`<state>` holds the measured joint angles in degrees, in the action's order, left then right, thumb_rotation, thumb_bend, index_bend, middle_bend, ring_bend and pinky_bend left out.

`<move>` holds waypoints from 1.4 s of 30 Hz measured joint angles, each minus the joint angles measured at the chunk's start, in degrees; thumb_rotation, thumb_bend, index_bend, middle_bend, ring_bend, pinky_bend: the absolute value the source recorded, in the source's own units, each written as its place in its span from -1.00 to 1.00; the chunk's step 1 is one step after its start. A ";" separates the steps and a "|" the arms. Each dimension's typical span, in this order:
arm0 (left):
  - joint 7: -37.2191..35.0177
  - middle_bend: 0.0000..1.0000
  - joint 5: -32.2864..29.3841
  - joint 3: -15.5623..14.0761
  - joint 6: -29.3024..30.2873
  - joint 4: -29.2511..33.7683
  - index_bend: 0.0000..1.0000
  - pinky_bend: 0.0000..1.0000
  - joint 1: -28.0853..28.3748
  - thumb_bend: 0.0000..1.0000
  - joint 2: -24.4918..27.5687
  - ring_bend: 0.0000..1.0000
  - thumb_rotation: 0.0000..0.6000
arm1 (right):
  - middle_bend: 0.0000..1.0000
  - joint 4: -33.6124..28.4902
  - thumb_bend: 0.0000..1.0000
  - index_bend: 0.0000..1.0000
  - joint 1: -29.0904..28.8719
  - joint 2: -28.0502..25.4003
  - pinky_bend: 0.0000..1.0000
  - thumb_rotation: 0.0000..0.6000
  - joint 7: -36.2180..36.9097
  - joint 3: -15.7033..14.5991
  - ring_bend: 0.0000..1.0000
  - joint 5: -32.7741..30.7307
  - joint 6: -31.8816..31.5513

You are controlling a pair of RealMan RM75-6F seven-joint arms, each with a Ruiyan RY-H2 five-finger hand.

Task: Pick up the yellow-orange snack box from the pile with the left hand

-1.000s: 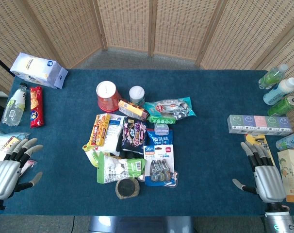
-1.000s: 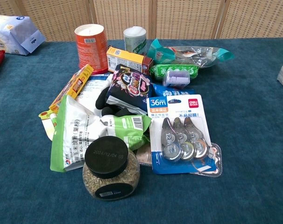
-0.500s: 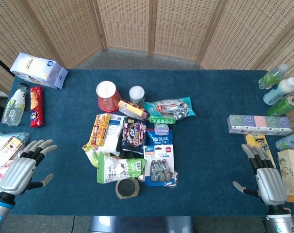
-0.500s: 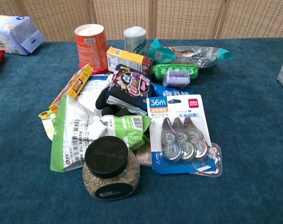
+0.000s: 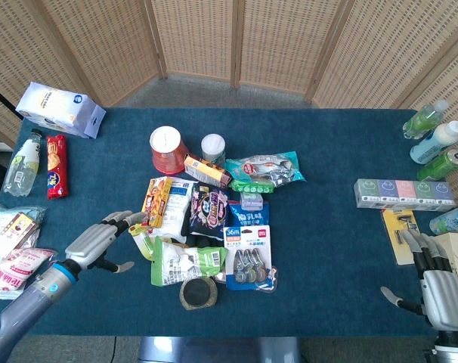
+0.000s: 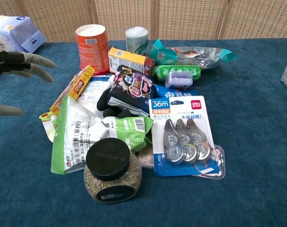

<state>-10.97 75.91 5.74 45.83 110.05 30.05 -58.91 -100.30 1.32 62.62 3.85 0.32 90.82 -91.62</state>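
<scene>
We see the left hand [image 5: 95, 242] above the blue surface [image 5: 327, 159], just left of the pile, with its fingers [image 5: 122, 219] spread apart and holding nothing. In the chest view the same hand enters from the left edge, its fingertips [image 6: 43, 61] extended toward the pile and apart from every item.

The yellow-orange snack box [image 5: 156, 203] lies on the left flank of the pile, long and narrow, running from near the red cup [image 5: 166, 150] down toward the green-and-white bag [image 5: 185, 262]. In the chest view we see this box [image 6: 73, 88] tilted, its upper end close to the cup's base and its lower end resting beside the bag. The left fingertips are near the box's lower end; we cannot tell whether they touch it.

The right hand [image 5: 440, 291] sits at the far right of the surface, well apart from the pile, fingers open and empty.

Other pile items include a small orange carton [image 5: 206, 171] beside a white-lidded jar [image 5: 213, 147], a dark purple snack packet [image 5: 208, 208], a blue carded pack of correction tapes [image 5: 249, 257] and a black-lidded jar [image 5: 198, 293] at the front edge. A red biscuit packet [image 5: 56, 165] and a water bottle [image 5: 23, 162] lie at far left.
</scene>
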 measured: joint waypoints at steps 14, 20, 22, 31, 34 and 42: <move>3.58 -0.45 -8.79 0.87 -6.57 -11.61 -1.00 -1.00 7.43 -0.40 -9.01 -1.00 0.77 | -1.00 0.48 -0.70 -1.00 1.78 -0.68 -1.00 1.00 0.89 0.35 -1.00 -0.08 -2.28; 13.16 -0.44 -16.95 -0.96 -3.77 -13.00 -1.00 -1.00 7.78 -0.40 -8.18 -1.00 0.69 | -1.00 0.18 -0.70 -1.00 1.59 -0.33 -1.00 1.00 0.69 0.38 -1.00 0.81 -2.12; 16.46 -0.44 -20.37 -1.90 -2.17 -13.17 -1.00 -1.00 7.55 -0.39 -6.96 -1.00 0.70 | -1.00 0.10 -0.70 -1.00 1.59 -0.28 -1.00 1.00 0.68 0.33 -1.00 1.19 -2.16; 14.61 -0.56 -26.98 -2.72 6.95 -11.69 -1.00 -1.00 1.66 -0.40 1.81 -1.00 0.67 | -1.00 0.32 -0.70 -1.00 1.84 -0.32 -1.00 1.00 1.55 0.12 -1.00 1.71 -2.25; 12.94 -0.70 -24.31 -2.51 11.07 -11.04 -1.00 -1.00 -0.68 -0.39 2.34 -1.00 0.68 | -1.00 0.34 -0.70 -1.00 1.44 -0.02 -1.00 1.00 1.66 -0.02 -1.00 2.22 -1.55; 20.36 -0.93 -23.95 -2.35 14.30 -10.34 -1.00 -1.00 -1.28 -0.40 0.11 -1.00 0.70 | -1.00 0.51 -0.70 -1.00 1.19 0.03 -1.00 1.00 2.61 -0.23 -1.00 2.99 -1.37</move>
<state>9.40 51.96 3.39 60.13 99.70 28.78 -58.80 -99.79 2.51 62.64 6.46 0.09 93.81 -92.99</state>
